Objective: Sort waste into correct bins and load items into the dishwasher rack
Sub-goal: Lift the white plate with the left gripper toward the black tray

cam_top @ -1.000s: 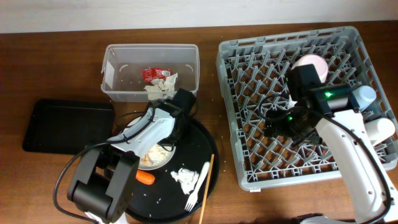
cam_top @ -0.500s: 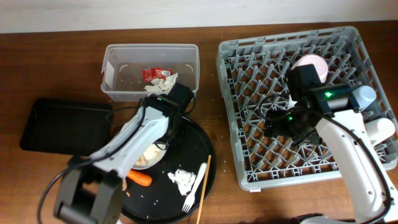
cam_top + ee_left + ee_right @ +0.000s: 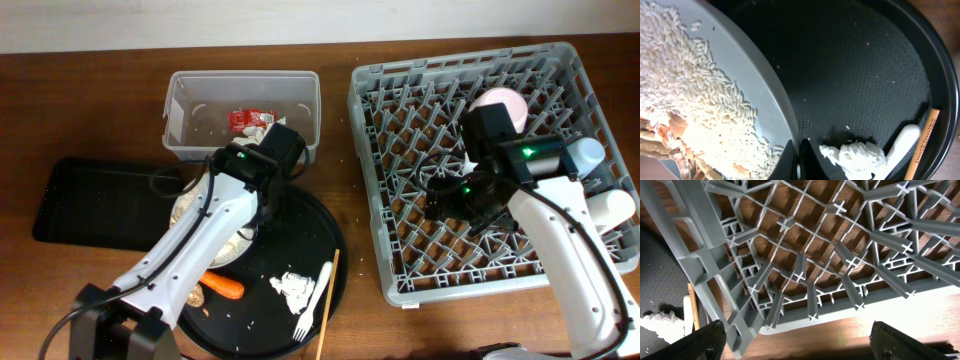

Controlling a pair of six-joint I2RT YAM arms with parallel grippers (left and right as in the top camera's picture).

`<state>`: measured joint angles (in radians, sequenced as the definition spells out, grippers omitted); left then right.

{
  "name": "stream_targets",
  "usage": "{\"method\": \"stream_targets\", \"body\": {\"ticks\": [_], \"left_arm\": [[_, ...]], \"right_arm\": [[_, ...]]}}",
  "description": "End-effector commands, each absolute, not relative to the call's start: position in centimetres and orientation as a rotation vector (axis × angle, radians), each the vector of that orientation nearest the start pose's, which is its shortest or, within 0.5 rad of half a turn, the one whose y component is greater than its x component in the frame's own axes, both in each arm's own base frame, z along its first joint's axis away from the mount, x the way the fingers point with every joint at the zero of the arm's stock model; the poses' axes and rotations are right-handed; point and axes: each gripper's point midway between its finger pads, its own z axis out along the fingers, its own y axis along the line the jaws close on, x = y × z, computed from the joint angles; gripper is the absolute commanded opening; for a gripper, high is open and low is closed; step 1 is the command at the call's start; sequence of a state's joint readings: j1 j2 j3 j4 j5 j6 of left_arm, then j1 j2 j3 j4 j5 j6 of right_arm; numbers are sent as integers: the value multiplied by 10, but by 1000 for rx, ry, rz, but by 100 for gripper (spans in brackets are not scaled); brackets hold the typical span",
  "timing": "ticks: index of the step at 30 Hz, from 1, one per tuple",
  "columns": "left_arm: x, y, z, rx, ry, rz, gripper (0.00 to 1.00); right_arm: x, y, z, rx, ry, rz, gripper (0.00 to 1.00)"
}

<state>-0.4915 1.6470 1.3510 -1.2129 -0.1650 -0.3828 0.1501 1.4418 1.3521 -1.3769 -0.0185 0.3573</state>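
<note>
My left gripper point(image 3: 258, 215) is shut on the rim of the round white plate point(image 3: 186, 210) and holds it tilted over the left side of the round black tray point(image 3: 315, 235). In the left wrist view the closed gripper point(image 3: 799, 161) pinches the plate's edge point(image 3: 767, 85), and the plate carries loose rice point(image 3: 695, 85) and brown scraps point(image 3: 670, 145). An orange carrot point(image 3: 222, 287), a crumpled napkin point(image 3: 290, 288), the white fork point(image 3: 315, 298) and a chopstick point(image 3: 332, 295) lie on the round tray. My right gripper point(image 3: 470, 200) is open and empty over the grey dishwasher rack point(image 3: 400, 110).
The clear tub point(image 3: 190, 140) holds a red wrapper point(image 3: 245, 118) and a napkin point(image 3: 262, 136). The shallow black tray point(image 3: 100, 200) lies at the left. In the rack stand a pinkish bowl point(image 3: 500, 102), a light blue cup point(image 3: 587, 154) and a white cup point(image 3: 612, 207).
My left arm has lifted the plate up and slightly leftward. The right arm has not moved.
</note>
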Motion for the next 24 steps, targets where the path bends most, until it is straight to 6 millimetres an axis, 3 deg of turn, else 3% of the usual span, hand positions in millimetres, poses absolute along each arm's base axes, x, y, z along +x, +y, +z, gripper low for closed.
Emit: {"method": "stream_targets", "body": {"ticks": [1, 13, 24], "left_arm": [[301, -109, 148, 141, 2911, 237, 1], [337, -30, 151, -67, 2890, 184, 0], [371, 9, 158, -195, 2775, 23, 0]], "right_arm": [[259, 39, 175, 307, 3003, 62, 96], [258, 39, 175, 307, 3007, 62, 96], [256, 39, 175, 308, 3014, 59, 96]]}}
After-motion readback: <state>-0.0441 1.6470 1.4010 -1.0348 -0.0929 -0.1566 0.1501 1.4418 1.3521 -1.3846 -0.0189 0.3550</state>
